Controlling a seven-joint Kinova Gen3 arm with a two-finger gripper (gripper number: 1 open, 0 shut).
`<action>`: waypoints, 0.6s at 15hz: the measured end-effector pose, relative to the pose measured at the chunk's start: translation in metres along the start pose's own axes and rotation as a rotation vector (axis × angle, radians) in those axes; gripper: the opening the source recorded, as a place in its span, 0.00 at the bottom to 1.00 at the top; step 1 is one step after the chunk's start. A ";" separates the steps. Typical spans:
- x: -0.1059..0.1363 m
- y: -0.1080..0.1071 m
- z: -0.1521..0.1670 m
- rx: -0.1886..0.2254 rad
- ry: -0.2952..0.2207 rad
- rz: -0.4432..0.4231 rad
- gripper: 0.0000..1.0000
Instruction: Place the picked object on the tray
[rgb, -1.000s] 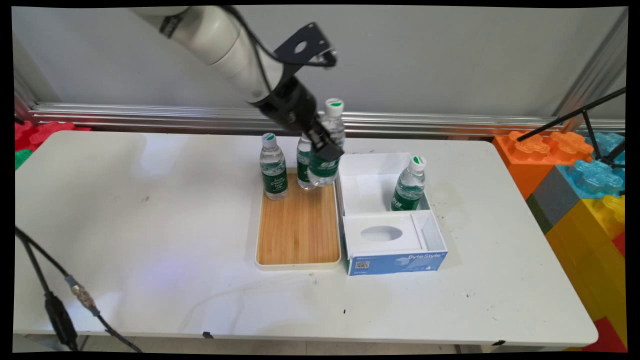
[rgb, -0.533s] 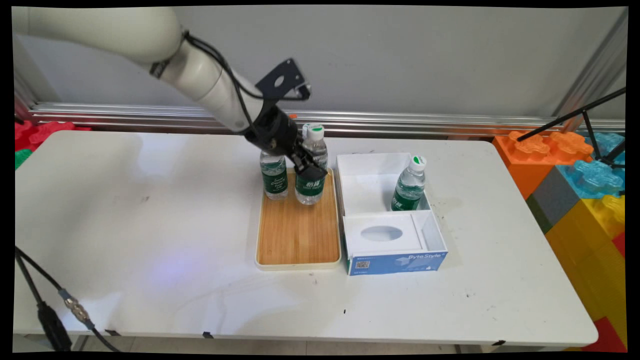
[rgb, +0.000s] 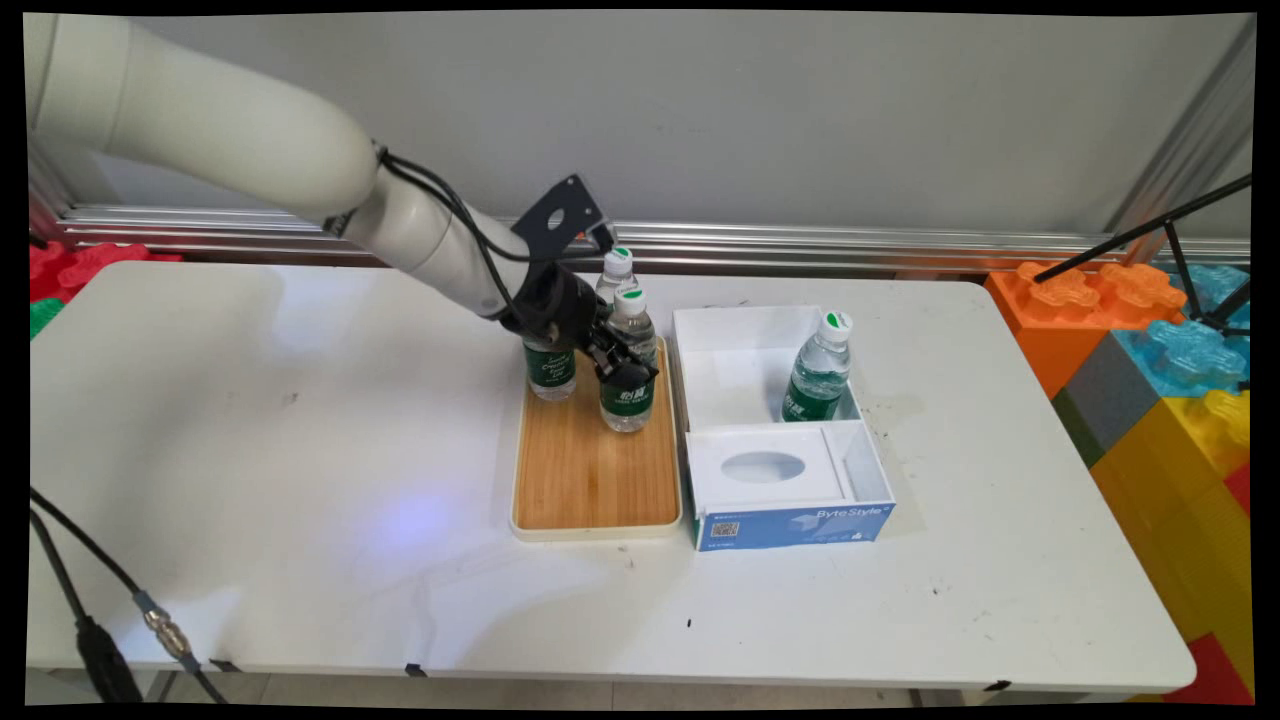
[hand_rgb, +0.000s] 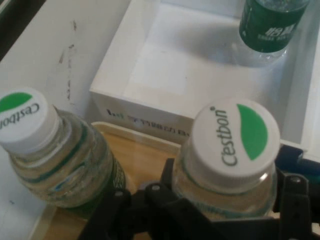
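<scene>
My gripper (rgb: 624, 372) is shut on a clear water bottle (rgb: 628, 392) with a green label and a white cap (hand_rgb: 235, 137). The bottle is upright, its base at or just above the bamboo tray (rgb: 590, 480), towards the tray's far right. Two more such bottles stand at the tray's far end: one right behind the held bottle (rgb: 614, 277), the other (rgb: 549, 372) to its left, partly hidden by my wrist. In the hand view the neighbouring bottle (hand_rgb: 55, 155) is close on the left. My gripper (hand_rgb: 230, 202) clasps the held bottle below the cap.
An open white box (rgb: 740, 335) with a blue front stands right of the tray, almost touching it. A fourth bottle (rgb: 818, 372) stands in its far compartment. Coloured foam blocks (rgb: 1150, 340) and a black tripod leg are at the right. Black cables hang at the table's near left.
My gripper has carried the bottle down and towards the table's near side, from high beside the far bottles to the tray's surface. The other bottles and the box stay put.
</scene>
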 end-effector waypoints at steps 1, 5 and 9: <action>-0.004 0.000 0.004 0.001 0.005 0.000 0.00; -0.014 0.000 0.013 0.006 0.019 0.006 0.00; -0.021 0.000 0.018 0.015 0.029 0.028 1.00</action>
